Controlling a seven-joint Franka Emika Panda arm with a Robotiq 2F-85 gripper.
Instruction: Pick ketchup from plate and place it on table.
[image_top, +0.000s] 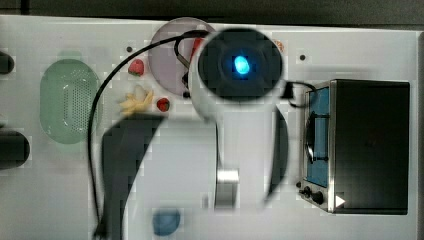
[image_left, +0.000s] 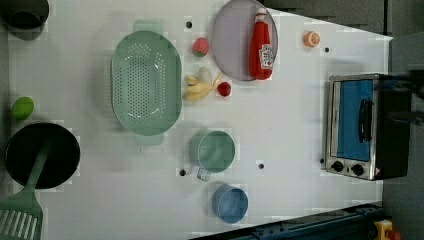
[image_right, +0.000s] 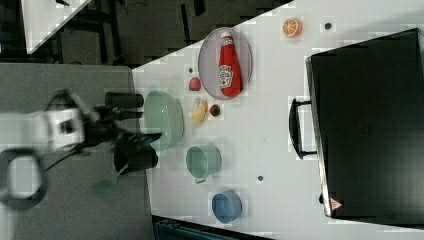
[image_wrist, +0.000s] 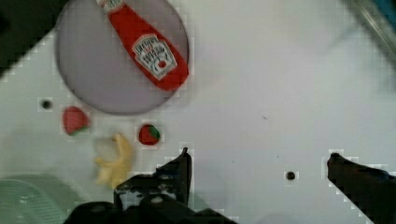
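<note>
The ketchup (image_left: 262, 45) is a narrow red bottle with a white cap and a label. It lies flat on the pale lilac plate (image_left: 232, 47), near the rim by the plate's edge (image_wrist: 93, 74). In the wrist view the ketchup (image_wrist: 149, 46) lies away from my gripper (image_wrist: 257, 163), which hangs open over bare white table (image_left: 290, 125) with nothing between its fingers (image_wrist: 182, 170). In the top view my arm (image_top: 240, 75) covers part of the plate (image_top: 167, 57) and most of the ketchup (image_top: 196, 46). The ketchup (image_right: 229, 65) is also plain in the right view.
Beside the plate lie two strawberries (image_left: 201, 46) (image_left: 224, 89), a peeled banana (image_left: 200, 87) and an orange slice (image_left: 311, 38). A green basket (image_left: 146, 82), green cup (image_left: 214, 151), blue cup (image_left: 230, 203), toaster oven (image_left: 365, 127) and black pan (image_left: 42, 155) stand around.
</note>
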